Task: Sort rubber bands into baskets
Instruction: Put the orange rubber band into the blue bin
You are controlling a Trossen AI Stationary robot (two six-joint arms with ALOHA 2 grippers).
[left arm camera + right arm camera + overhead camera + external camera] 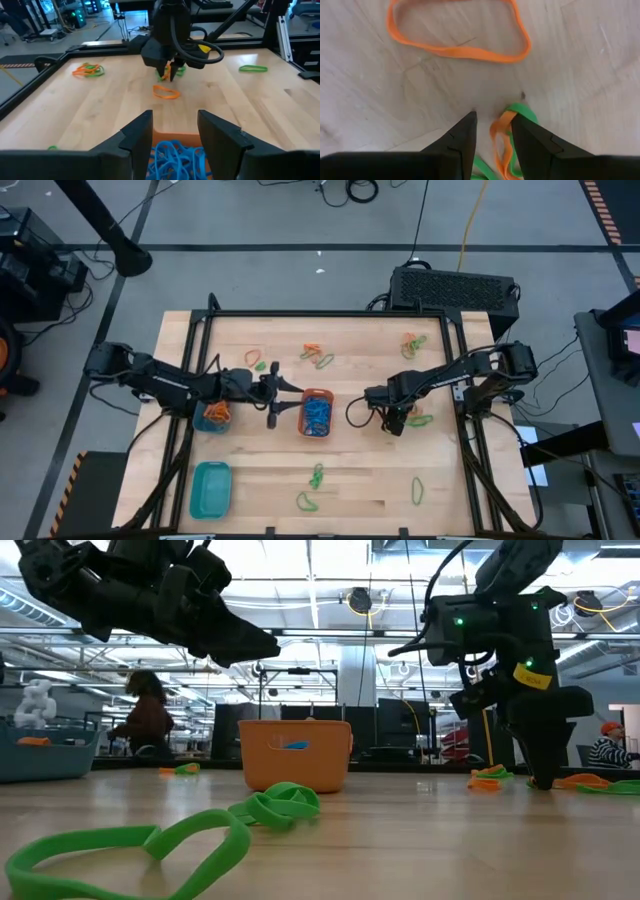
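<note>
My left gripper [287,402] is open and empty, just left of the orange basket [316,412], which holds blue rubber bands [175,155]. The blue-teal basket [213,418] holds orange bands. The teal rectangular basket [210,488] stands near the front left. My right gripper [492,125] points down at the table right of the orange basket. It is open by a narrow gap, with a strand of an orange band [499,131] between its fingertips and a green band [525,112] beside one finger. Another orange band [460,47] lies flat just beyond. My right gripper stands with its fingertips at the table top, from above, on either side of the orange band's strand [499,131]. The band lies slack on the wood over the green one. I cannot tell whether the fingers touch it.
Loose green bands lie near the front edge [316,476] [306,502] [418,490]. Orange and green bands lie at the back [315,355] [412,342] [257,358]. A black frame [330,313] borders the table. People show in the room behind [148,720].
</note>
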